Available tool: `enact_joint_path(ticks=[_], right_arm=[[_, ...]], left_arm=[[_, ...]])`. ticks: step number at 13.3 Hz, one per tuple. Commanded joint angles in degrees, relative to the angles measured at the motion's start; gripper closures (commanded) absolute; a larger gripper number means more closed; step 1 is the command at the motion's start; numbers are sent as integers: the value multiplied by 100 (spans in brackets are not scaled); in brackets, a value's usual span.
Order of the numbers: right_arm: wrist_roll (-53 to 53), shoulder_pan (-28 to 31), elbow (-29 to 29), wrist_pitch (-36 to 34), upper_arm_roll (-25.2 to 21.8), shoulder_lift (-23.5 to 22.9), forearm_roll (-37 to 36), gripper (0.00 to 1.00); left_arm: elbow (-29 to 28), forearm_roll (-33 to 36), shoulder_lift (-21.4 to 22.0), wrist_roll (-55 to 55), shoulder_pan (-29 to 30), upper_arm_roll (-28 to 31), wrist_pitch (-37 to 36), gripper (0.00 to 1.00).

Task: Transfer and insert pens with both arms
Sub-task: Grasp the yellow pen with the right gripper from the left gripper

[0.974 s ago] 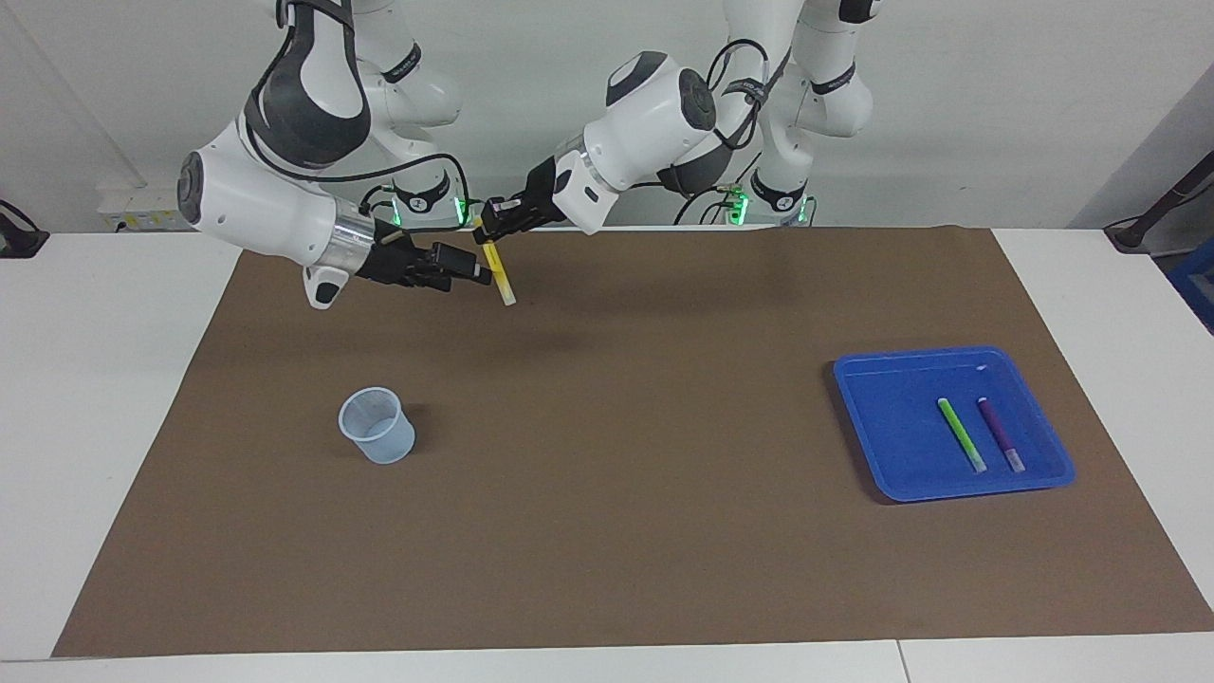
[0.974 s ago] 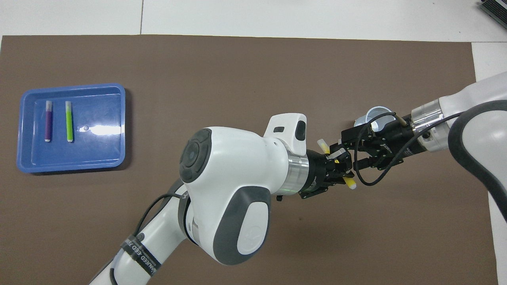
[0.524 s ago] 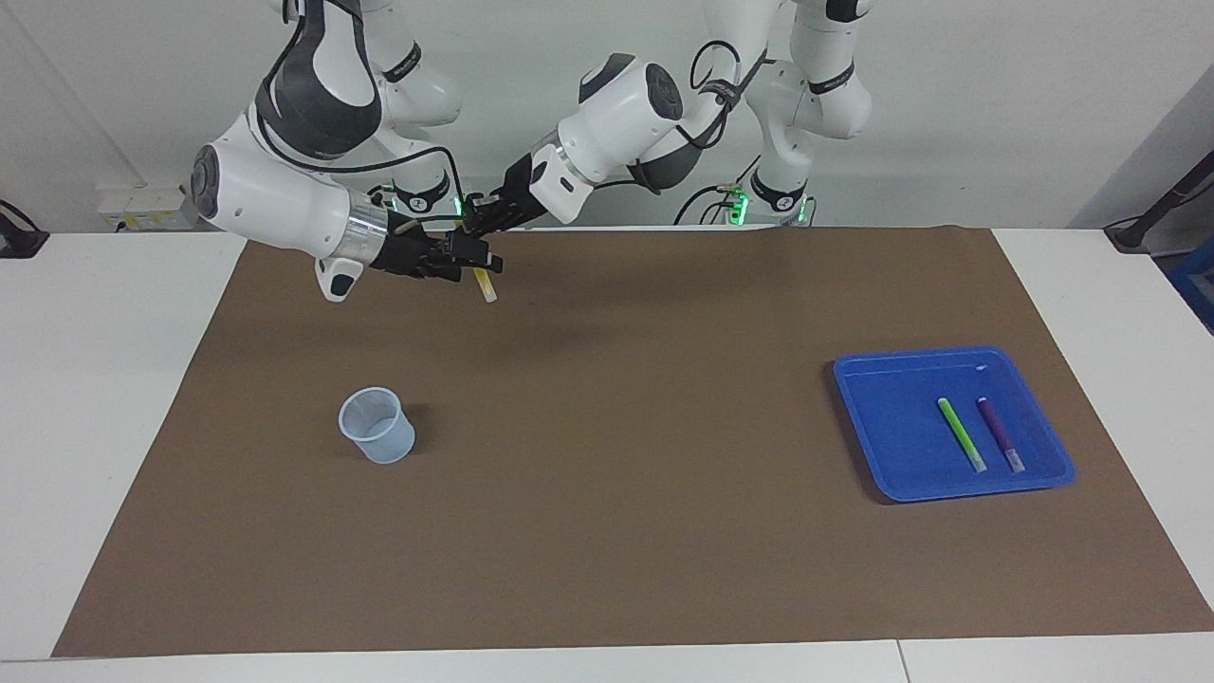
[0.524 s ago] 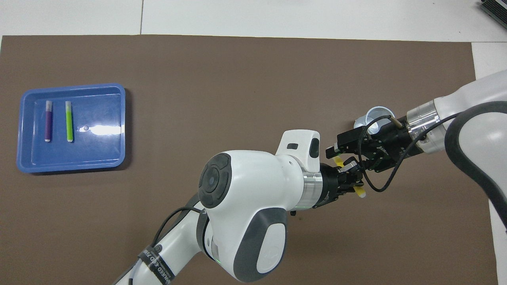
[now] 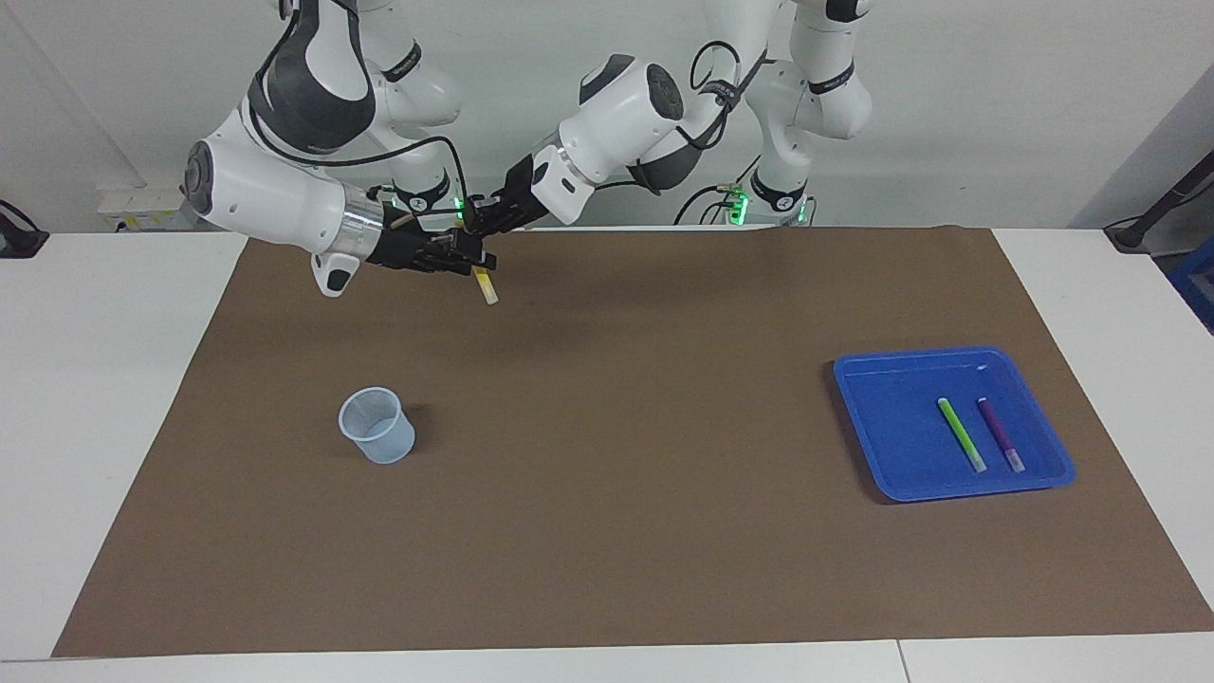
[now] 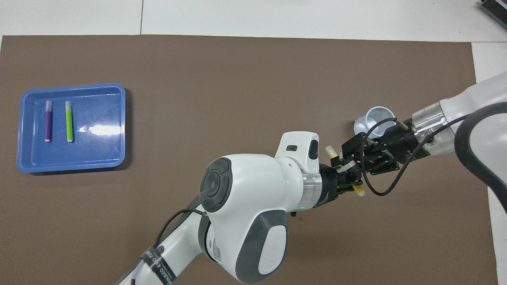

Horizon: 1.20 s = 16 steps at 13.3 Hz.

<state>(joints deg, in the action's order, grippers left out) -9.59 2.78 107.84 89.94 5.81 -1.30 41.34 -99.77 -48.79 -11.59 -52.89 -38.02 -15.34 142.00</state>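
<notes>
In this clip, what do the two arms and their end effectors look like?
Both arms are glossy white with dark grey joint panels and silver wrist rings. The left end effector and right end effector are black. Loose black cables loop at both wrists; a black lettered band wraps the left arm.

Both views are evenly and brightly lit from above, with soft, diffuse shadows: a faint smear on the brown mat point(image 5: 607, 531) under the raised arms and a short dark one beside the clear cup point(image 5: 377, 438). In the overhead view a white glare streak lies on the floor of the blue tray point(image 6: 115, 130), and the near left arm point(image 6: 245, 221) bulks large and slightly soft. Focus is otherwise crisp, with no motion blur and little edge distortion.
</notes>
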Motion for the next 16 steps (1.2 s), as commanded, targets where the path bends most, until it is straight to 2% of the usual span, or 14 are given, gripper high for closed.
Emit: enact_joint_path(ticks=[1,7,9,12,16], right_arm=[[45,74,9,-117,26,77,-64,51],[45,74,18,-108,26,86,-64,69],[149,74,18,-108,26,86,-64,86],[177,82,18,-108,26,86,-64,100],[203,179,9,-108,26,86,-73,100]], left_arm=[[-122,-69,87,-29,-48,57,117,100],[-122,-69,87,-37,-48,57,108,100],[-122,-69,87,-37,-48,57,117,100],[-122,-61,87,-37,-56,57,108,100],[-113,-34,87,-28,-56,57,108,100]])
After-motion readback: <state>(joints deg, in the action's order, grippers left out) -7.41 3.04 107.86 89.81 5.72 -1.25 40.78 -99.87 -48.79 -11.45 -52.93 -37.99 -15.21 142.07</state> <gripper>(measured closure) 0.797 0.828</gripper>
